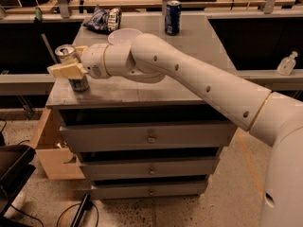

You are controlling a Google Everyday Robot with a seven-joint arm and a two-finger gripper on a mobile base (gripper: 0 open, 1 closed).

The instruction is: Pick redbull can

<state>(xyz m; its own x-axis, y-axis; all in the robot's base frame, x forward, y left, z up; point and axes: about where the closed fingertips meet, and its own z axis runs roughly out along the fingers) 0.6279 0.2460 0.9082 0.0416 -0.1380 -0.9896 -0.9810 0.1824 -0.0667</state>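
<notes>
The redbull can (75, 82) is a slim silver can with a shiny top, standing upright at the front left corner of the grey cabinet top (142, 91). My gripper (72, 60) reaches it from the right at the end of the white arm. One tan finger (66, 71) crosses the can's near side and the other (81, 49) sits behind it. The jaws are closing around the can, whose middle is hidden by the near finger. The can rests on the top.
A shorter dark blue can (173, 17) stands at the back of the top, with a white bowl (124, 36) and a snack bag (104, 19) at the back left. A wooden box (49, 150) juts out at the cabinet's left. A sanitizer bottle (287, 63) stands far right.
</notes>
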